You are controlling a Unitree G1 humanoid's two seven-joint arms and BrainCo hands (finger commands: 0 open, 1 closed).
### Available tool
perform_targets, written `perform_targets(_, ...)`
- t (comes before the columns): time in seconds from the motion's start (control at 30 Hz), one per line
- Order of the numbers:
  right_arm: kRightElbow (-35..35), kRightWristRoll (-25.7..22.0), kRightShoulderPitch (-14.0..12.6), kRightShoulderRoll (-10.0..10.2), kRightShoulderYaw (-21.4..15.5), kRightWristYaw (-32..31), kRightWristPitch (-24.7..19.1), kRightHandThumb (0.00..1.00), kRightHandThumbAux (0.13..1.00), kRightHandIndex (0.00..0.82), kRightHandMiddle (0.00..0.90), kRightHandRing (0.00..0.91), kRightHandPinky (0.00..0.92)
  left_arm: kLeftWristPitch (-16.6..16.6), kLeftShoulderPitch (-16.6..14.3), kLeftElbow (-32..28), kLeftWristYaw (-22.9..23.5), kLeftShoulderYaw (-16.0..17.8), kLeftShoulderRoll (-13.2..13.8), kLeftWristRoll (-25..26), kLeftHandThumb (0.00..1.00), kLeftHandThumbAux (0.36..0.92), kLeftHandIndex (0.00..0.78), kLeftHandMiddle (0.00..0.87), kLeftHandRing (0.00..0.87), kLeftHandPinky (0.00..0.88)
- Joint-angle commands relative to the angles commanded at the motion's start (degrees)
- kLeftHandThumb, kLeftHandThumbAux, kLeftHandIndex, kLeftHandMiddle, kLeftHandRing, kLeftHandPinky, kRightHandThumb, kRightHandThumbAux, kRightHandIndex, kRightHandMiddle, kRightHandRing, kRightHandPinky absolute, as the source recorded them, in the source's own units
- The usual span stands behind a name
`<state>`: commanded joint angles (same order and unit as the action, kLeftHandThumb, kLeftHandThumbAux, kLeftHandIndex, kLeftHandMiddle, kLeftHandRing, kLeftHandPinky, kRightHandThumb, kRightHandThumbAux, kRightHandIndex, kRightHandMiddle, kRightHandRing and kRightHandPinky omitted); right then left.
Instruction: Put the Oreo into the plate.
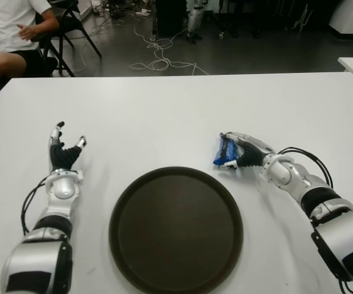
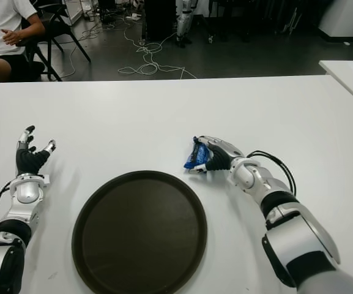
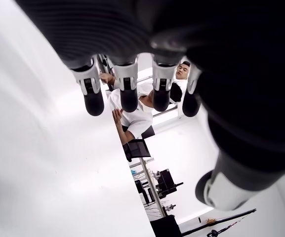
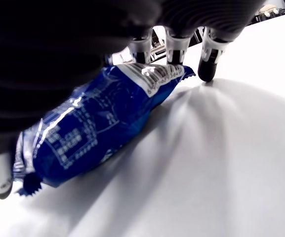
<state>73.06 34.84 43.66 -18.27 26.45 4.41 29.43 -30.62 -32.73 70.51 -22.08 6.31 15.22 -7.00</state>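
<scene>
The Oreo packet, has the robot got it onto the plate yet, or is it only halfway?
Not yet. The right hand is closed on the blue Oreo packet, on the white table beside the plate. Lifting and placing it remain. The left hand shows left of the plate.

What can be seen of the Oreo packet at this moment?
The Oreo packet is a small glossy blue wrapper with white print and crimped, serrated ends. It lies on the white table just outside the upper right rim of the dark round plate, not in it. The right hand is curled around it, fingers over the top; it is not yet lifted off the table.
</scene>
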Motion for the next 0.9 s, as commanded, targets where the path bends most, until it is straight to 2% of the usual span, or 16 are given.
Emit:
perform_targets(0.43, -0.09, 1.0, 0.42, -0.32, 0.63, 1.03, -0.07, 0.0, 0.488, 0.0, 0.0, 0.0, 0.0, 0.14, 0.0, 0.01, -0.05, 0.28, -0.13, 0.35, 0.0, 0.739, 0.042, 0.06, 0.036, 0.02)
perform_targets(0.53, -0.67, 2.84, 0.69, -0.95, 1.9, 3.67, -0.02, 0.0, 0.51, 0.0, 0.0, 0.0, 0.003, 0.19, 0.0, -0.01, 0.29, 0.35, -0.14, 0.47, 0.0, 0.731, 0.041, 0.059, 0.036, 0.022)
perform_targets(0.63, -0.8, 3.53, 0.68, -1.08, 2.24, 5.48, 0.12, 0.002, 0.534, 0.008, 0.027, 0.028, 0.062, 0.2, -0.03, -0.01, 0.79, 0.42, -0.14, 0.64, 0.0, 0.721, 0.038, 0.05, 0.027, 0.016)
perform_targets(0.77, -0.77, 3.85, 0.63, -1.0, 2.27, 7.39, -0.43, 0.099, 0.585, 0.068, 0.131, 0.145, 0.207, -0.02, 0.08, -0.11, 1.09, 0.34, -0.06, 0.7, 0.0, 0.72, 0.033, 0.046, 0.022, 0.017)
perform_targets(0.9, -0.74, 3.54, 0.64, -1.07, 2.17, 8.21, -0.71, 0.144, 0.63, 0.121, 0.193, 0.216, 0.278, -0.05, 0.13, -0.14, 1.06, 0.26, -0.01, 0.62, 0.0, 0.72, 0.034, 0.049, 0.027, 0.022)
